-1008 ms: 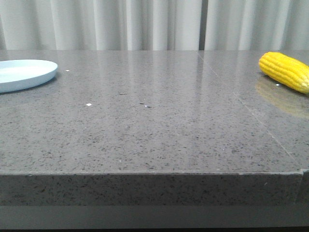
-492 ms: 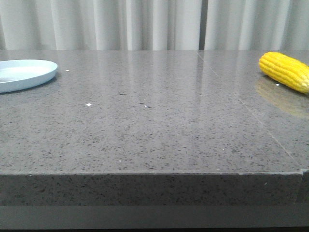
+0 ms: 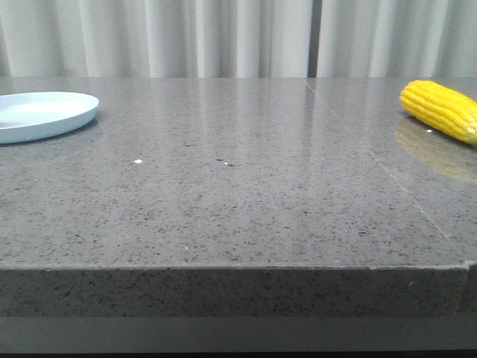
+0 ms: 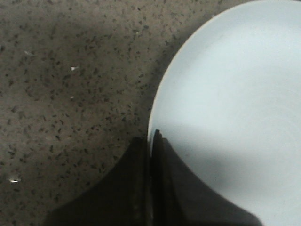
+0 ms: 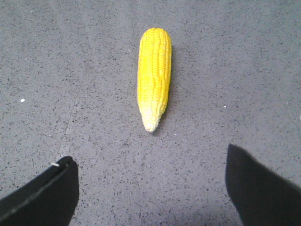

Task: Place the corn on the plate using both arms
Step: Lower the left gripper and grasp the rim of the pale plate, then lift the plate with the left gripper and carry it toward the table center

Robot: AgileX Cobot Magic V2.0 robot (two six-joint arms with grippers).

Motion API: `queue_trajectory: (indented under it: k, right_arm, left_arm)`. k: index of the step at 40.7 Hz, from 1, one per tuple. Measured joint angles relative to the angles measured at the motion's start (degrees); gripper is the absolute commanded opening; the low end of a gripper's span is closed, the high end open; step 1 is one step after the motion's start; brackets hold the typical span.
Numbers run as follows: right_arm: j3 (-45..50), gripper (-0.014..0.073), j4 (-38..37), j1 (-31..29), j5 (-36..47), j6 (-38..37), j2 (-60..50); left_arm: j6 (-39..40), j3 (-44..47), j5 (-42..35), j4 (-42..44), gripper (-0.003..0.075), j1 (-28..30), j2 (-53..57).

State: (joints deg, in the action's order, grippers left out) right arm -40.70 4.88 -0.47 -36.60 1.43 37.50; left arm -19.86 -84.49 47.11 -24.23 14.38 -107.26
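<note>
Right at the left claw (image 4: 150, 141), its fingers look clenched on the plate (image 4: 235, 103) rim, though it's dark. Ahead of the right claw (image 5: 150, 183), spread wide, lies the corn (image 5: 154, 75).

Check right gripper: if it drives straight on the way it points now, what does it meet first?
Most likely the corn. The right gripper is open, fingers spread wide, and the cob's pale tip lies centred ahead of the gap, lengthwise along that line. Only bare table lies between. Height above the surface is unclear, so it could touch the table first.
</note>
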Motion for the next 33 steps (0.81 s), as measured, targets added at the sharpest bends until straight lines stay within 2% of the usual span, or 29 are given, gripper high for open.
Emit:
queue_trajectory:
  k: [8, 14, 21, 33]
  right_arm:
    - [0.00, 0.0654, 0.00, 0.00, 0.00, 0.00, 0.00]
    - [0.00, 0.0654, 0.00, 0.00, 0.00, 0.00, 0.00]
    - [0.00, 0.0654, 0.00, 0.00, 0.00, 0.00, 0.00]
    - [0.00, 0.0654, 0.00, 0.00, 0.00, 0.00, 0.00]
  left_arm:
    - [-0.94, -4.70, 6.14, -0.43, -0.0020, -0.70, 0.48]
    - [-2.95, -9.88, 11.18, -4.05, -0.0020, -3.55, 1.21]
    - [-4.32, -14.27, 13.22, -6.66, -0.0020, -10.61, 1.46]
    - [-4.33, -14.74, 12.99, -7.21, -0.0020, -22.85, 0.93]
